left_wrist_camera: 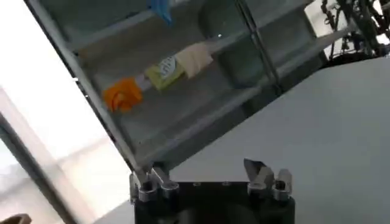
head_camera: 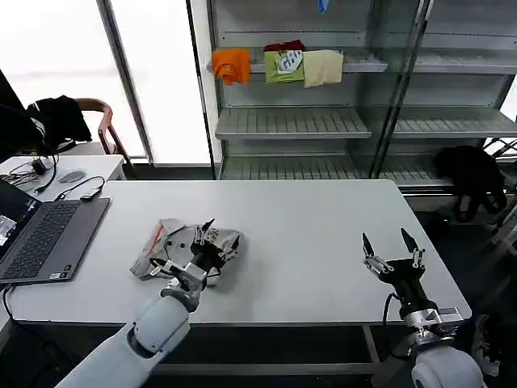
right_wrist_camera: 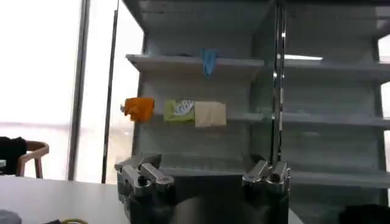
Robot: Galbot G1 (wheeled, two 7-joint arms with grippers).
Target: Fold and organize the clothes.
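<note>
Grey shirt (head_camera: 186, 246) bunched on white table (head_camera: 323, 242), left gripper (head_camera: 196, 245) jaws spread over it (grip unclear), right gripper (head_camera: 392, 244) jaws wide, empty.

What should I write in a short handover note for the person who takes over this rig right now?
Left gripper: open, over the folded grey shirt on the white table, left of centre. No cloth can be seen between its fingers.
Right gripper: open, holds nothing, waits above the table's front right part.
Things: the shirt lies as a compact bundle with an orange strip on its left side, next to the laptop. Coloured cloths sit on the shelf unit behind.
Done: the shirt looks folded.
Left: probably tidying it or putting it away; where it must go cannot be told.
</note>
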